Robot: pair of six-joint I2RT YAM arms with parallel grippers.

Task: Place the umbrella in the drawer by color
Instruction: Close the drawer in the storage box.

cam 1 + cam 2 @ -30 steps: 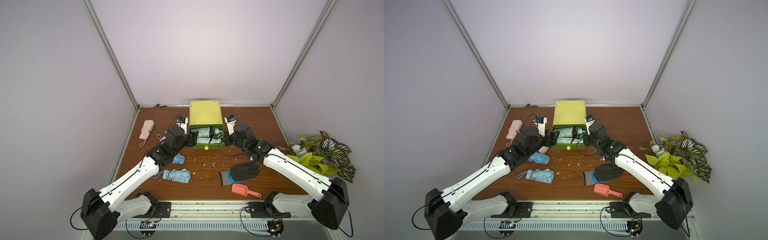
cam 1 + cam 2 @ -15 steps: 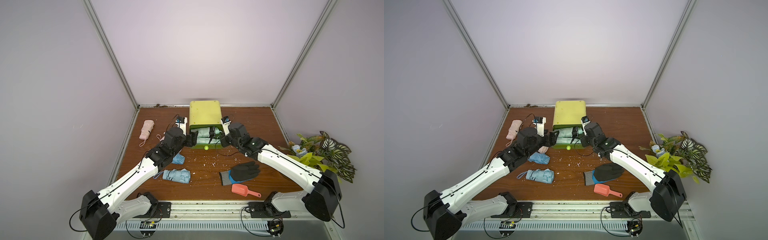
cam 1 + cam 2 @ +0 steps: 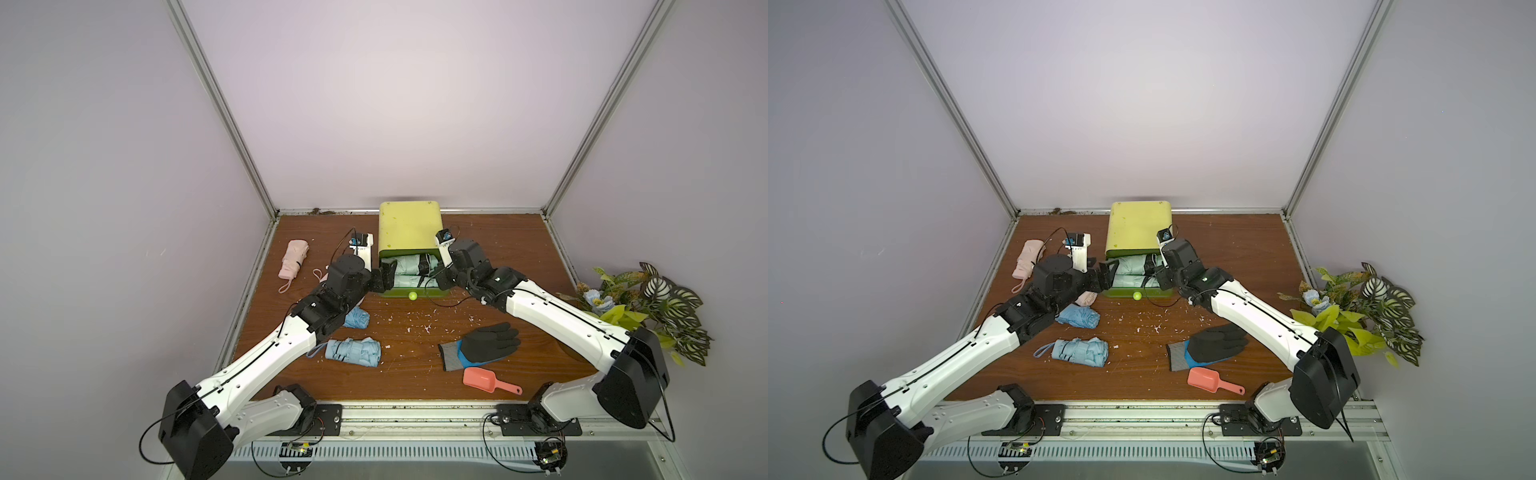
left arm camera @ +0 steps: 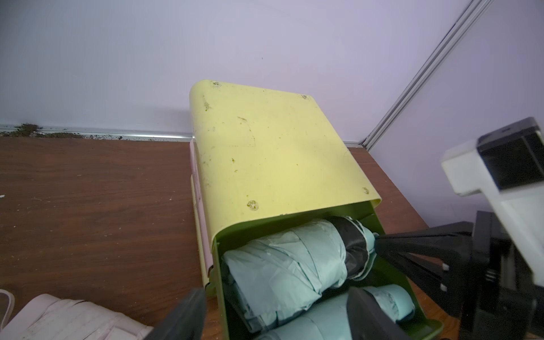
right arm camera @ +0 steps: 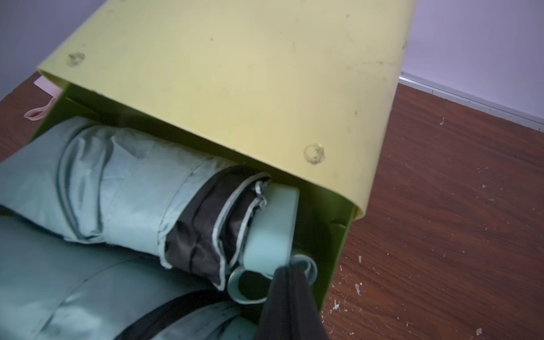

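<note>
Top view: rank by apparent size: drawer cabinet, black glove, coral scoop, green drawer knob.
1. drawer cabinet
2. black glove
3. coral scoop
4. green drawer knob
The cabinet sits farthest back yet still looks largest.

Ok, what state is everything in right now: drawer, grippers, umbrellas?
Green drawer: pulled open, two umbrellas inside.
Mint umbrellas: folded, side by side in the drawer.
Left gripper: open, at the drawer's left side.
Right gripper: shut, at the drawer's right side.
Blue umbrellas: folded, on the table.
Pink umbrella: folded, on the table.

Inside the open drawer (image 3: pixel 390 294) lie folded umbrellas (image 3: pixel 407 266); glove (image 3: pixel 494 340) and scoop (image 3: pixel 482 377) lie before it, rightward.
</note>
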